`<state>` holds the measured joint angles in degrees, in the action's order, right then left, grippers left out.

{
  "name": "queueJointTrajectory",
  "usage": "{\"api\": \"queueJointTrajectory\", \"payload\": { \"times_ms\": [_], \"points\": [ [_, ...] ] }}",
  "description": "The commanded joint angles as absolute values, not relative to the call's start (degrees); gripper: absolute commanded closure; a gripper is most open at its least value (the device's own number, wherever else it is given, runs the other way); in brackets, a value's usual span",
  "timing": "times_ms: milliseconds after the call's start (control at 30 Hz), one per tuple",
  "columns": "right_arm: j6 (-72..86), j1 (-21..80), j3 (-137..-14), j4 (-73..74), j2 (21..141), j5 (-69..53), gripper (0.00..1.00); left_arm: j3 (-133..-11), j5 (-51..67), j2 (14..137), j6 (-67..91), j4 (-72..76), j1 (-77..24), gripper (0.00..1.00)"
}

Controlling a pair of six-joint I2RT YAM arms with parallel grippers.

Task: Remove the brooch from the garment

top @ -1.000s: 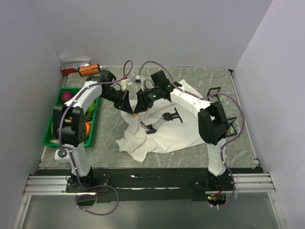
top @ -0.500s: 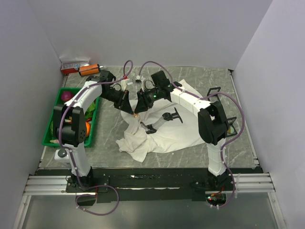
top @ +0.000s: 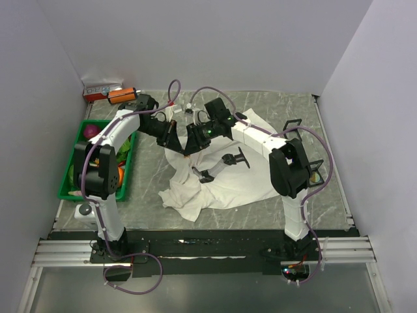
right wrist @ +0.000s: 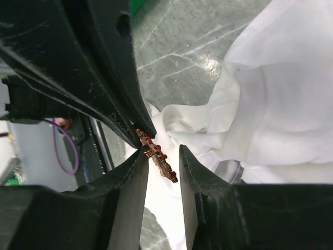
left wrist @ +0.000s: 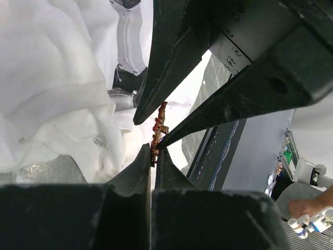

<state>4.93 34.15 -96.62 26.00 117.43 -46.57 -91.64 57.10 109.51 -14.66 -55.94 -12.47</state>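
The brooch (left wrist: pixel 158 126), a tiny orange-gold and red trinket, hangs in the air above the white garment (top: pixel 225 179). My left gripper (left wrist: pixel 153 152) is shut on one end of it. My right gripper (right wrist: pixel 162 156) is open, its fingers on either side of the brooch (right wrist: pixel 159 160), the left finger (right wrist: pixel 136 174) close against it. In the top view the two grippers meet tip to tip over the garment's far left part, left gripper (top: pixel 174 139), right gripper (top: pixel 193 143), with the brooch (top: pixel 187 155) between them.
A green bin (top: pixel 68 188) with fruit stands at the left. An orange-and-black cylinder (top: pixel 120 95) and a white box (top: pixel 101 87) lie at the back left. A black handled object (top: pixel 236 158) lies on the garment. Black frames (top: pixel 292 124) stand at the right.
Both grippers have hardly shifted. The brooch stays held between them.
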Motion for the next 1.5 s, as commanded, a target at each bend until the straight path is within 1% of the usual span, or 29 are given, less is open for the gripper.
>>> {"api": "queueJointTrajectory", "payload": {
  "times_ms": [0,33,67,100,133,167,300,467,500,567,700,833,1133,1200,1333,1467],
  "points": [
    [10.8,35.5,-95.6,18.1,120.2,-47.9,0.58,-92.4,67.5,107.9,-12.0,-54.9,-16.3,0.99],
    [12.3,35.3,-95.1,16.8,120.1,-50.2,0.56,-92.1,67.0,107.9,-12.3,-54.8,-16.3,0.99],
    [13.3,34.7,-94.7,14.8,119.4,-55.3,0.54,-91.8,65.8,108.0,-12.7,-54.9,-16.3,0.99],
    [14.6,34.5,-94.0,12.5,119.1,-58.9,0.49,-91.7,65.5,108.1,-12.9,-55.0,-16.3,0.99],
    [17.9,34.2,-92.7,7.3,119.0,-61.8,0.48,-91.5,65.2,108.2,-12.9,-54.8,-16.3,0.99],
    [19.3,33.6,-92.2,5.3,118.6,-65.6,0.47,-91.2,65.1,108.3,-13.0,-54.7,-16.3,0.99],
    [24.6,32.5,-90.3,-3.7,117.7,-72.8,0.39,-91.7,65.9,109.8,-13.5,-54.8,-16.3,0.99],
    [32.2,30.5,-87.1,-15.9,116.5,-77.6,0.36,-93.1,66.5,110.7,-15.1,-56.4,-15.9,0.99],
    [33.0,29.7,-86.5,-16.2,116.1,-78.2,0.35,-93.2,66.4,110.8,-15.3,-56.5,-15.8,0.99],
    [32.0,28.8,-86.2,-15.3,115.0,-78.5,0.34,-93.4,66.7,110.8,-15.7,-57.0,-15.6,0.99],
    [22.4,26.5,-86.7,-3.5,113.3,-77.2,0.34,-93.3,67.0,110.6,-16.3,-57.3,-14.7,0.99],
    [15.1,24.9,-87.1,4.6,112.4,-75.9,0.34,-93.0,67.0,110.0,-16.7,-57.5,-14.3,0.99],
    [4.1,25.3,-89.9,15.7,112.0,-73.4,0.36,-92.3,67.6,109.2,-17.6,-58.2,-14.1,0.99],
    [1.9,25.9,-90.4,17.1,112.0,-72.2,0.36,-92.5,67.9,109.4,-17.8,-58.4,-14.1,0.99],
    [2.8,27.0,-90.4,16.3,112.0,-72.3,0.36,-92.8,68.2,109.8,-17.7,-58.5,-14.0,0.99],
    [1.6,27.9,-91.1,17.5,112.1,-71.3,0.39,-93.0,68.6,110.0,-17.4,-58.3,-14.0,0.99]
  ]
}}
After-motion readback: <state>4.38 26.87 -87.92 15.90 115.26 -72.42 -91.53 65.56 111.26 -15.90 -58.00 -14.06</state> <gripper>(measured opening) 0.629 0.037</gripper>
